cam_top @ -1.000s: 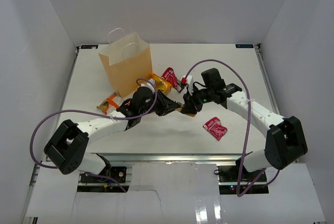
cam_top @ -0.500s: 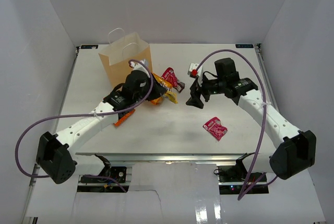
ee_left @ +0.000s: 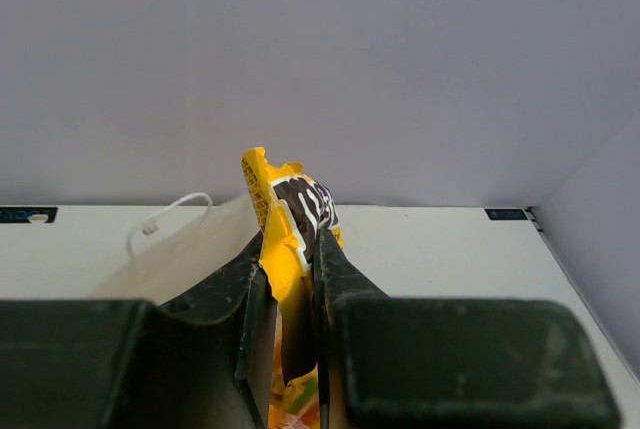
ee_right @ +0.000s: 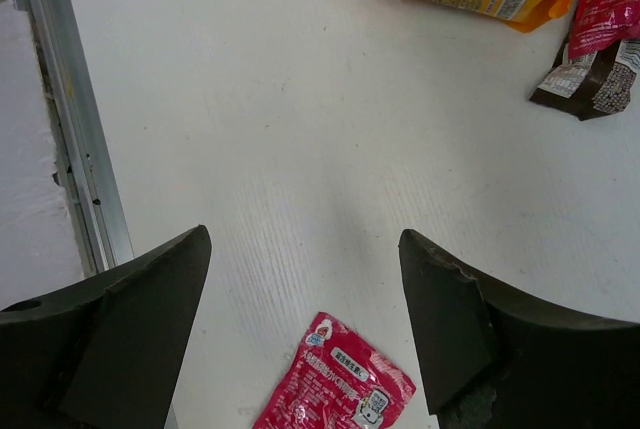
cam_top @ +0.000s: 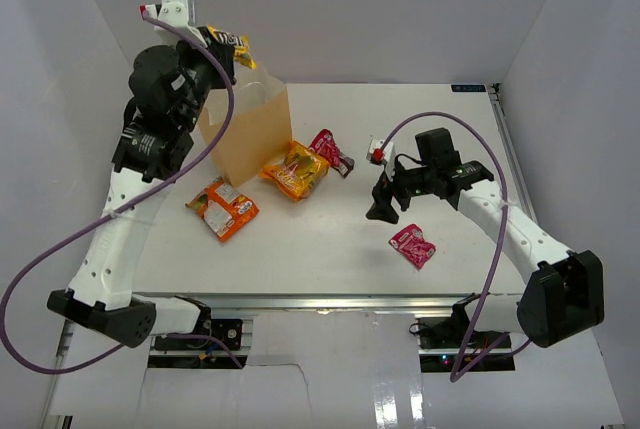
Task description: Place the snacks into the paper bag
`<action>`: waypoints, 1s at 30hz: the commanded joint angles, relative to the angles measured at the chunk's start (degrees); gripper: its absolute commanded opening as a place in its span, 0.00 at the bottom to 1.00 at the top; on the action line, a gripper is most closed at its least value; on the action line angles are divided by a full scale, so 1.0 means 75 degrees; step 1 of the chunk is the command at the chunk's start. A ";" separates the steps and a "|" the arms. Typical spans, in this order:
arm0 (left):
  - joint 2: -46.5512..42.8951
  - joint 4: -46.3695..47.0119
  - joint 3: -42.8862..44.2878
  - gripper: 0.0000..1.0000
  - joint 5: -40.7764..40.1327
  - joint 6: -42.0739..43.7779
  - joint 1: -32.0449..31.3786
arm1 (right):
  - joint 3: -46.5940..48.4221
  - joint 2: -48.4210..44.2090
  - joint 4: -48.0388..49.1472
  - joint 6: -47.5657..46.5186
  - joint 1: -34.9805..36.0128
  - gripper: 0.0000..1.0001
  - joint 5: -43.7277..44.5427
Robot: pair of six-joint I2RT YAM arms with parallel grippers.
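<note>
We clamp left gripper (ee_left: 291, 314) on yellow crinkly foil packet (ee_left: 285, 214), high over tan kraft paper bag (cam_top: 245, 139), ready for drop. We keep our right gripper (ee_right: 305, 249) spread, empty, above red-pink foil packet (ee_right: 335, 384), likely next pick.

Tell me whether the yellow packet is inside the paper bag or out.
Out. The left tool grips the yellow packet, raised above the open top of the paper bag.

Glossy foil packet (ee_left: 290, 214), matt paper bag (cam_top: 255, 144)
</note>
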 commanded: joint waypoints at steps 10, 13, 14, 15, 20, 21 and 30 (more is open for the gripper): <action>0.1463 -0.0205 0.0389 0.19 0.0085 0.0833 0.0944 | -0.0376 -0.0511 0.0009 -0.0054 -0.0272 0.82 0.0021; 0.1440 -0.0100 -0.0033 0.23 -0.0021 0.0892 0.1061 | -0.0493 -0.0570 -0.0002 -0.0066 -0.0342 0.82 0.0009; 0.1428 -0.0076 -0.0116 0.25 0.0072 0.0880 0.1084 | -0.0505 -0.0582 -0.0014 -0.0054 -0.0342 0.82 0.0009; 0.1428 -0.0076 -0.0175 0.29 0.0120 0.0846 0.1096 | -0.0551 -0.0594 -0.0014 -0.0089 -0.0342 0.82 0.0021; 0.1288 -0.0123 -0.0258 0.72 0.0354 0.0681 0.1108 | -0.0505 -0.0431 -0.0423 -0.0358 -0.0354 0.82 0.0208; 0.1264 -0.0135 -0.0234 0.76 0.0355 0.0670 0.1108 | -0.0389 -0.0360 -0.0552 -0.0405 -0.0343 0.82 0.0452; 0.0035 -0.0451 -0.0079 0.98 0.0319 -0.0009 0.1108 | -0.0691 0.0403 -0.1292 0.0285 0.0290 0.81 0.4421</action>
